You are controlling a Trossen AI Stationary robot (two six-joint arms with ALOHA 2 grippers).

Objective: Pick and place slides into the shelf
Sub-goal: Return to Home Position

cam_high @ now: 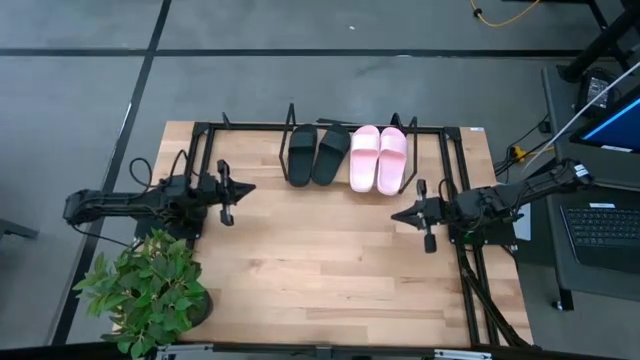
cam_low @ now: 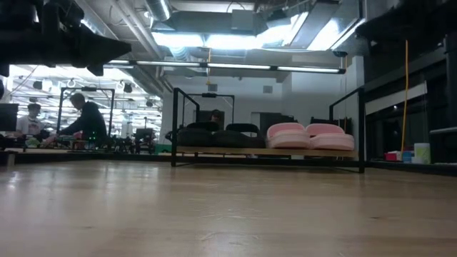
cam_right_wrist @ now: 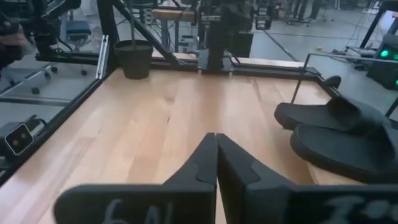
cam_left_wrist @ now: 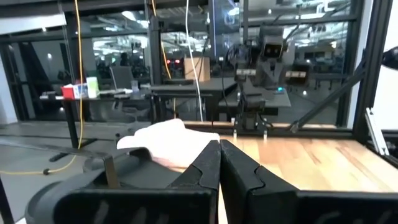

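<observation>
Four slides lie side by side, soles down, on the shelf (cam_high: 289,140) at the table's far edge: two black slides (cam_high: 316,155) on the left and two pale pink slides (cam_high: 378,158) on the right. The low view shows the black pair (cam_low: 214,137) and pink pair (cam_low: 308,135) on the shelf board (cam_low: 264,151). My left gripper (cam_high: 247,188) hovers shut near the table's left side, pointing right. My right gripper (cam_high: 395,214) hovers shut near the right side, pointing left. Both are nearer than the shelf and touch nothing.
A potted plant (cam_high: 150,290) stands at the table's near left corner, its pot (cam_right_wrist: 134,59) visible in the right wrist view. A black frame (cam_high: 450,160) runs along the table's far and side edges. Bare wood (cam_high: 320,260) lies between the two grippers. People sit in the room beyond (cam_low: 86,121).
</observation>
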